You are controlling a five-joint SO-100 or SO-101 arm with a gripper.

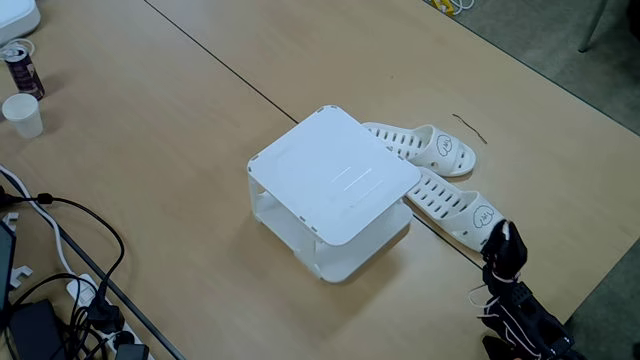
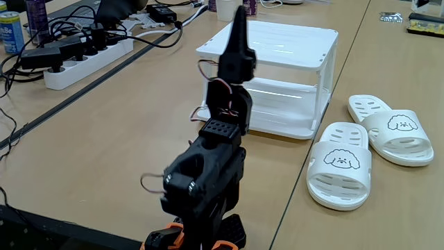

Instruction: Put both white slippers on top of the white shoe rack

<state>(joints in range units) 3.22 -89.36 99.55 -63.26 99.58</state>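
The white shoe rack [image 1: 335,185] stands in the middle of the wooden table, its flat top bare; it is also in a fixed view [image 2: 277,48] from behind the arm. Both white slippers lie on the table beside it, soles down, side by side. One slipper [image 1: 425,145] [image 2: 390,133] is farther from the arm. The other slipper [image 1: 455,207] [image 2: 340,167] lies closer to it. My black gripper [image 1: 506,238] [image 2: 239,21] points upward, shut and holding nothing. It is high above the table, well away from the near slipper and not touching it.
A power strip [image 2: 83,59] with cables [image 1: 80,290] lies along one table side. A paper cup [image 1: 22,115] and a can [image 1: 22,68] stand at the far left corner. A small bent wire [image 1: 470,128] rests beyond the slippers. The table edge runs close behind the arm.
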